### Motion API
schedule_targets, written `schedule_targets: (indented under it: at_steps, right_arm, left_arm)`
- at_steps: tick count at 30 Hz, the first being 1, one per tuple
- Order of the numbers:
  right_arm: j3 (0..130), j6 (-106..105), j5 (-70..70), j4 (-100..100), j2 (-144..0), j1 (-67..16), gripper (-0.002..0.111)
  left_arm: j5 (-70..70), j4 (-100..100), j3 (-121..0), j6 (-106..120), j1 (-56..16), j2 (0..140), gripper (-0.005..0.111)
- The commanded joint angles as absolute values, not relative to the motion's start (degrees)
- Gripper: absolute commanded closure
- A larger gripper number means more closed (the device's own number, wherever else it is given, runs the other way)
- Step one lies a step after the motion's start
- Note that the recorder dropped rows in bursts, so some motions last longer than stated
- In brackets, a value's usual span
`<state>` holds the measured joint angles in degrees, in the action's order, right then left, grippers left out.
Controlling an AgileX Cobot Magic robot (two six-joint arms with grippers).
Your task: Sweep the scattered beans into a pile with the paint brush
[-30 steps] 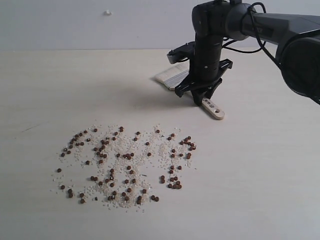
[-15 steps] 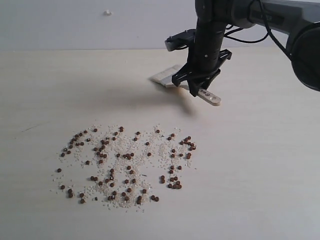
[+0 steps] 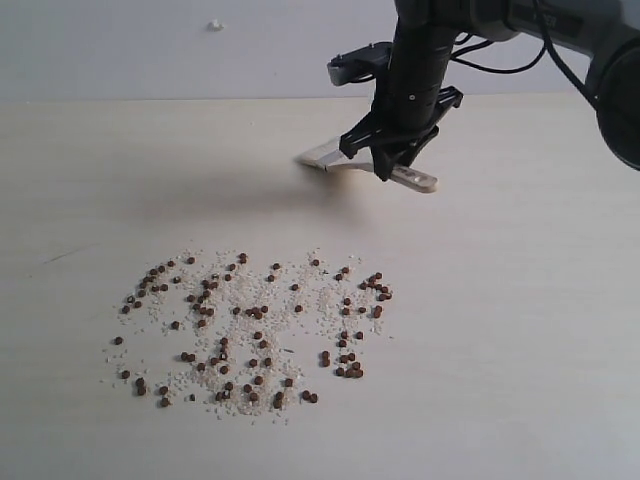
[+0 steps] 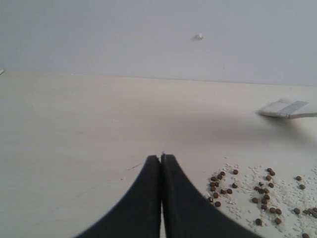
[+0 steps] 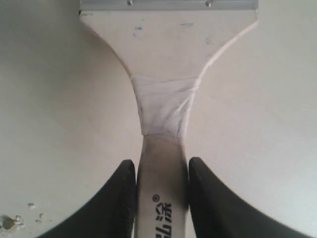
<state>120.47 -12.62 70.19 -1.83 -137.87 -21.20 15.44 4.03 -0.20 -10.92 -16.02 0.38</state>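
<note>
Reddish-brown beans [image 3: 255,325] lie scattered with white grains over the table's front left; some beans [image 4: 257,193] also show in the left wrist view. No pile has formed. The paint brush [image 3: 345,158] hangs above the table at the back, its handle end [image 3: 415,181] pointing right. My right gripper [image 3: 392,165] is shut on the pale wooden handle [image 5: 162,183], with the ferrule [image 5: 168,4] at the frame's edge. The bristles [image 4: 275,108] show far off in the left wrist view. My left gripper [image 4: 161,157] is shut on nothing, left of the beans; it is out of the exterior view.
A pale wooden table [image 3: 520,320] carries everything and meets a grey wall [image 3: 150,50] at the back. A small white speck [image 3: 215,25] sticks to the wall. The brush's shadow [image 3: 240,195] lies on the table behind the beans.
My right gripper has lifted the brush off the table and carried it up and slightly back. The beans and the left gripper have not moved.
</note>
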Motion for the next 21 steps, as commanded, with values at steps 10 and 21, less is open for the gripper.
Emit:
schedule_targets:
  at_steps: [10, 21]
  right_arm:
    - [120.39, -13.78, 69.96, -3.02, -136.10, -20.98, 0.108]
    - [120.39, -13.78, 69.96, -2.78, -136.10, -20.98, 0.108]
  left_arm:
    - [-16.41, 4.82, 0.00, -17.98, -15.95, 0.00, 0.107]
    - [-45.21, 21.92, -2.67, -15.32, -15.95, 14.88, 0.107]
